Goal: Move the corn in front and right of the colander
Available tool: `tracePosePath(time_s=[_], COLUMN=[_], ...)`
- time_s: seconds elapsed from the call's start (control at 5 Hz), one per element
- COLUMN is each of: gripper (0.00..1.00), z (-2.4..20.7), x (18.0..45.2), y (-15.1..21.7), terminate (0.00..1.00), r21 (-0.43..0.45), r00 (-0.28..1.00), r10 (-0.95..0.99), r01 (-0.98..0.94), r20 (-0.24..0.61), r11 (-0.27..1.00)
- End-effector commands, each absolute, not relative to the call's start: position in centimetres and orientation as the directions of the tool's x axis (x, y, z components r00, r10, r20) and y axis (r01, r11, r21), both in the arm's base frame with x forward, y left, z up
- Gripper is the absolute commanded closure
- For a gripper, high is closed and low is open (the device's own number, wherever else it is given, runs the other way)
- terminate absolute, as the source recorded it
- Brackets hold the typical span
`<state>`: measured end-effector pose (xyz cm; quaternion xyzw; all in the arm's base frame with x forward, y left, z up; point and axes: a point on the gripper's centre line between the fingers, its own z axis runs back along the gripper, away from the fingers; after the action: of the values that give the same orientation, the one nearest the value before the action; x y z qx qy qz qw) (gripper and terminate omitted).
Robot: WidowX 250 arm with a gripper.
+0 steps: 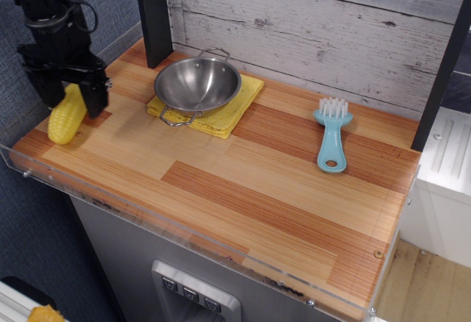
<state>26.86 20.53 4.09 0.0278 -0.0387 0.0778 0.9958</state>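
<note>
The corn (66, 117) is a bright yellow toy cob lying at the far left of the wooden counter. My black gripper (71, 95) is open, with one finger on each side of the cob's upper end, low over it. The colander (197, 84) is a shiny steel bowl with two wire loop handles. It sits on a flat yellow cloth (229, 113) at the back, to the right of the gripper.
A light blue brush (331, 136) lies at the right of the counter (243, 182). A dark post (154, 13) stands behind the colander. A clear plastic lip (110, 201) runs along the front and right edges.
</note>
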Motion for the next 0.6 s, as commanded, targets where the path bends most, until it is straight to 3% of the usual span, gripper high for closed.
tracePosePath(time_s=[0.0,0.2,0.4], gripper=[0.00,0.00,1.00], z=[3.88,3.07,2.99], x=[26.77,26.78,26.66], y=[21.55,21.38,21.29], terminate=[0.00,0.00,0.00], r21=[0.076,0.070,0.064], r00=[0.983,0.984,0.980], r10=[0.166,0.169,0.182], r01=[-0.172,-0.173,-0.187], r20=[0.074,0.056,0.076], r11=[0.982,0.982,0.980])
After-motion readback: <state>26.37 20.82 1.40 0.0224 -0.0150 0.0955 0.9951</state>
